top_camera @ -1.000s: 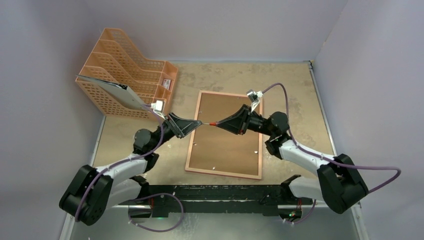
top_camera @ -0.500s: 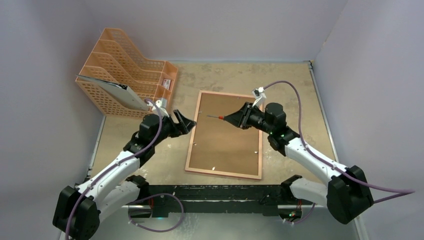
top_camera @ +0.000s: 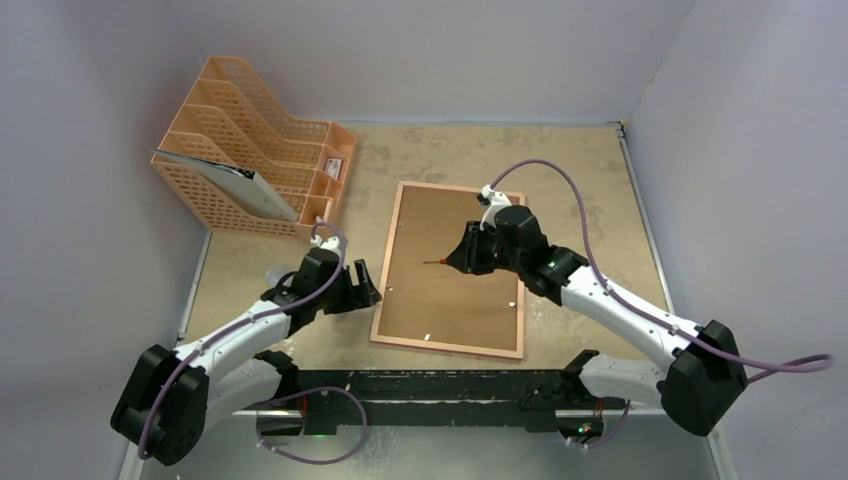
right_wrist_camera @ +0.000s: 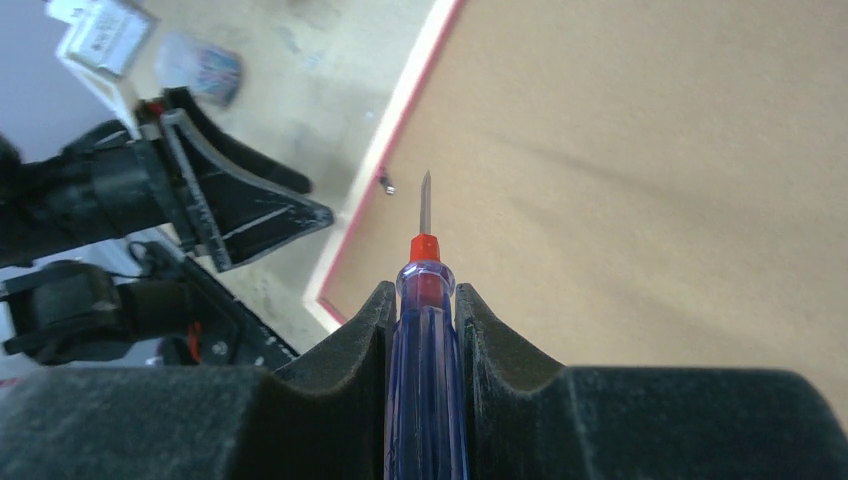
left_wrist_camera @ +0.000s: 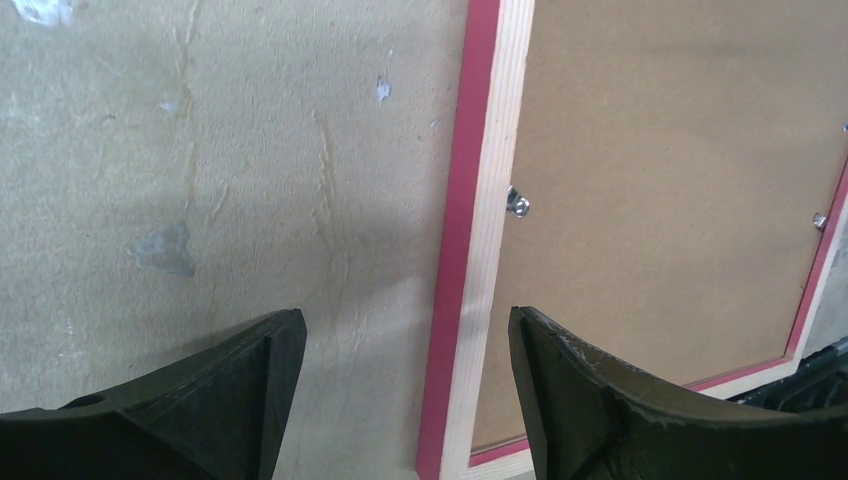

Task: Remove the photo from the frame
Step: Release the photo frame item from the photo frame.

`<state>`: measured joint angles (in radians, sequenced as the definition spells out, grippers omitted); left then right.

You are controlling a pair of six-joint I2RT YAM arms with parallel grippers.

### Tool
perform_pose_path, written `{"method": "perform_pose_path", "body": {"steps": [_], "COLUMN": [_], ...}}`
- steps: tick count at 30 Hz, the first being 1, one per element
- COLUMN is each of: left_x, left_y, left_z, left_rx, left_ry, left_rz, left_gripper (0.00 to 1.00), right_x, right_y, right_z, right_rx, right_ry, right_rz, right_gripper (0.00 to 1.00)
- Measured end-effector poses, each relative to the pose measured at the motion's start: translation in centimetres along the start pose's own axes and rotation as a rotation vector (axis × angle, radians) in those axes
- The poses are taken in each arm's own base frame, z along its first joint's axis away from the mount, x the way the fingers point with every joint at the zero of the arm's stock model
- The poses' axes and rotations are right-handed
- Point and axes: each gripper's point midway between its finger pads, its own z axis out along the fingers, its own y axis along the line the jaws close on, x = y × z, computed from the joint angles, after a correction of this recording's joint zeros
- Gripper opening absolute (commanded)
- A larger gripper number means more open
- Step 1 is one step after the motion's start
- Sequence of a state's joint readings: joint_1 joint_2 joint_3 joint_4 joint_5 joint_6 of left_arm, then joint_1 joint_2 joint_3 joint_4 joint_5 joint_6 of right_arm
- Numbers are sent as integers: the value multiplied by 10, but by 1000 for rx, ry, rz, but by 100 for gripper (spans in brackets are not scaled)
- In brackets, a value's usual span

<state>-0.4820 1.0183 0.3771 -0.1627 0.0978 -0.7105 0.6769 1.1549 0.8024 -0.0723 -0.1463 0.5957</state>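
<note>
Two tools: left tool (left_wrist_camera: 405, 322), jaws apart, hovers over the thin pink-red picture frame (left_wrist_camera: 478, 150) lying face-down on the desk (left_wrist_camera: 200, 150); right tool (right_wrist_camera: 425, 300) clamps a blue-handled screwdriver (right_wrist_camera: 425, 400). Glossy photo hidden under the brown backing board (left_wrist_camera: 650, 200); probably light, bendy, slippery, so pinch its edge.

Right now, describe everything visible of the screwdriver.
The screwdriver has a translucent blue plastic-looking handle, a red collar and a thin metal shaft. The right gripper clamps the handle between its jaws. It points out over the frame's brown backing board, tip aimed toward a small metal clip by the frame's edge. Whether the tip touches the board is unclear.
</note>
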Motion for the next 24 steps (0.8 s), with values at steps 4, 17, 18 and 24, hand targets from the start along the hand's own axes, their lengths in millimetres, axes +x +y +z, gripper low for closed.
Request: {"method": "perform_pose_path", "body": {"steps": [4, 17, 18, 24], "left_x": [6, 12, 13, 23], "left_y": [2, -9, -9, -9], "left_z": [2, -6, -6, -1], "left_rx": [-5, 6, 9, 32], "left_ry": [24, 111, 115, 133], "left_rz": [3, -2, -3, -7], "left_gripper": [76, 75, 74, 72], "right_x": [12, 6, 5, 6], "right_y": [-19, -18, -17, -17], "right_z": [-2, 7, 7, -9], "right_rx": [90, 177, 176, 181], "right_ry": [40, 128, 125, 119], "right_rz": [-1, 85, 85, 66], "right_gripper": [0, 0, 0, 0]}}
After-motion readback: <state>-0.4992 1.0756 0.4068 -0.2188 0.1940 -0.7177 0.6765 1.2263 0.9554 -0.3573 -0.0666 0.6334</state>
